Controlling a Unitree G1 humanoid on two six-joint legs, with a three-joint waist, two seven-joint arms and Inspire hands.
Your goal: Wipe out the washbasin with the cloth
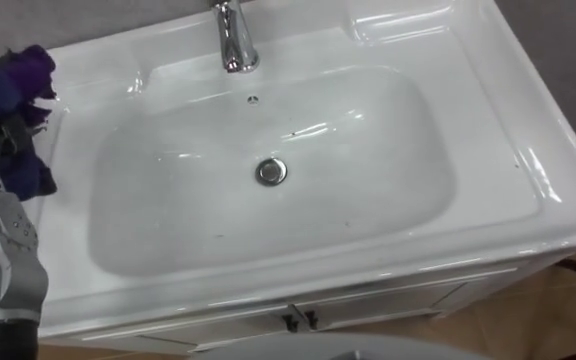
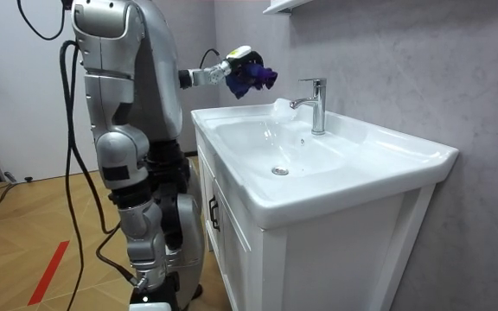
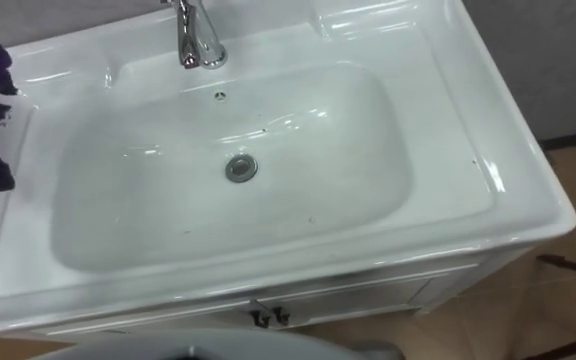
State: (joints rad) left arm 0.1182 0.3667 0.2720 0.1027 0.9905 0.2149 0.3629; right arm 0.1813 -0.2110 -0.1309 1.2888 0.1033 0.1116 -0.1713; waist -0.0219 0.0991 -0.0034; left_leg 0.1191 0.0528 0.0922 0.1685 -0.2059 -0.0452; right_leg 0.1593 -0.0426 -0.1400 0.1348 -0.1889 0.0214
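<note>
One robot hand (image 2: 234,60), the left, tight round purple cloth (image 1: 15,95) above basin rim (image 1: 528,185).

Behind the white cabinet (image 2: 318,250), mottled grey wall (image 2: 405,78). High above the cabinet, edge of a white shelf (image 2: 285,7). On its doors, dark handles (image 2: 213,210). Toward the room view's left of the cabinet, light wooden floor (image 2: 24,216) with a red strip (image 2: 48,272).
</note>
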